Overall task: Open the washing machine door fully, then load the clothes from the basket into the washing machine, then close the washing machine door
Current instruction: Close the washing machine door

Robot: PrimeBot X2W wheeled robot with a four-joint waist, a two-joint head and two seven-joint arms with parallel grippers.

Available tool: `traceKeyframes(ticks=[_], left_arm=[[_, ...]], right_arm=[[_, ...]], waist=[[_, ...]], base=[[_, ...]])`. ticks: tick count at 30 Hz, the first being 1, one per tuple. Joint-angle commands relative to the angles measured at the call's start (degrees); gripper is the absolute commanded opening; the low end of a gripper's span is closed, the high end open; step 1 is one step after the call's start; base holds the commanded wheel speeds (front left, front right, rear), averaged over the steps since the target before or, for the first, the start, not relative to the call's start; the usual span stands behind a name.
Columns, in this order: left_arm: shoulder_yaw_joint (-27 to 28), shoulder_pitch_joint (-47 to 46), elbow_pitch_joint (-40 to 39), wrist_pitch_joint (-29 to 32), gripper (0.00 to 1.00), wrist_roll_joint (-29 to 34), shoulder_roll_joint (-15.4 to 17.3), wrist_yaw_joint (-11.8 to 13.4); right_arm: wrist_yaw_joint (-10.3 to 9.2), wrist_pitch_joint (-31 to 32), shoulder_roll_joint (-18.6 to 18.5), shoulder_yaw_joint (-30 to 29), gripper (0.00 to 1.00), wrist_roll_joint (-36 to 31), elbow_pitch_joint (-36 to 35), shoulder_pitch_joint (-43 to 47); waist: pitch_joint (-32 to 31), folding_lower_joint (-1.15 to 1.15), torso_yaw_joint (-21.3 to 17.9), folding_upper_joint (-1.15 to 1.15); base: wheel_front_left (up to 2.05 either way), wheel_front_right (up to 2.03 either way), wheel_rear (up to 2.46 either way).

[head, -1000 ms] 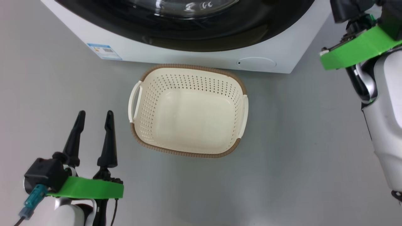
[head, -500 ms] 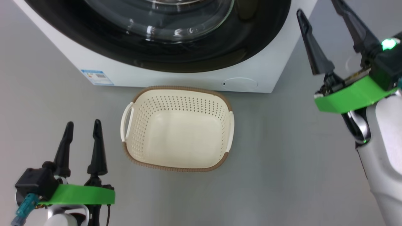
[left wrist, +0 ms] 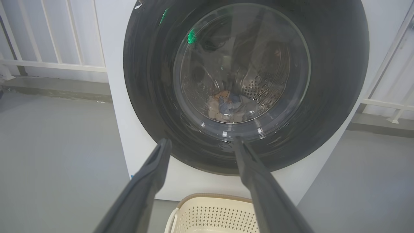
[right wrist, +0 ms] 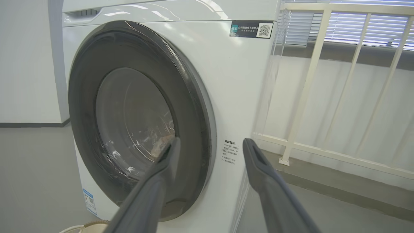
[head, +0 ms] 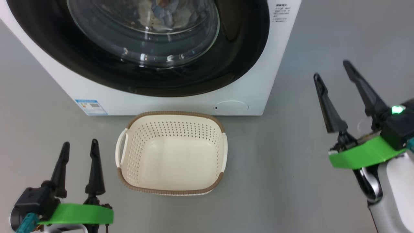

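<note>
Dark fingers of the left gripper (head: 80,143) stand apart and empty at the lower left, above the grey floor (head: 291,181). The right gripper (head: 331,69) hangs likewise spread, holding nothing, off the machine's right side. Between them the cream basket (head: 176,113) sits on the floor just before the washing machine (head: 275,64), close enough, I judge, to keep each carry short; it is bare inside. Beyond it the black door (head: 245,48) lies flush against the white front, shut. Through its glass (head: 142,32) the clothes (left wrist: 228,108) lie heaped low in the steel drum (left wrist: 268,87). Loading and closing look finished, which would explain both grippers idle and clear.
</note>
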Motion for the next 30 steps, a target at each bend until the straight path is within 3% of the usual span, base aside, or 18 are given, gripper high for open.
traceKeyframes(ticks=[1,14,30], left_arm=[[2.2,0.0,-1.4,-0.4,1.00,0.2,0.8,-0.1],[2.9,2.6,-0.8,-0.4,1.00,-0.5,0.7,0.5],[4.5,4.4,-1.5,-0.4,1.00,0.4,0.7,1.5]], right_arm=[[-0.33,-0.1,0.3,0.3,1.00,1.3,-1.9,2.3],[-0.33,-0.1,3.3,-2.5,1.00,2.3,-3.2,13.0],[-0.33,-0.1,5.6,-3.6,1.00,2.2,-4.9,17.7]], waist=[[-1.5,0.00,-0.7,0.00],[-4.6,0.00,-2.7,0.00],[-4.9,0.00,-6.6,0.00]], base=[[0.00,0.00,0.00],[0.00,0.00,0.00],[0.00,0.00,0.00]])
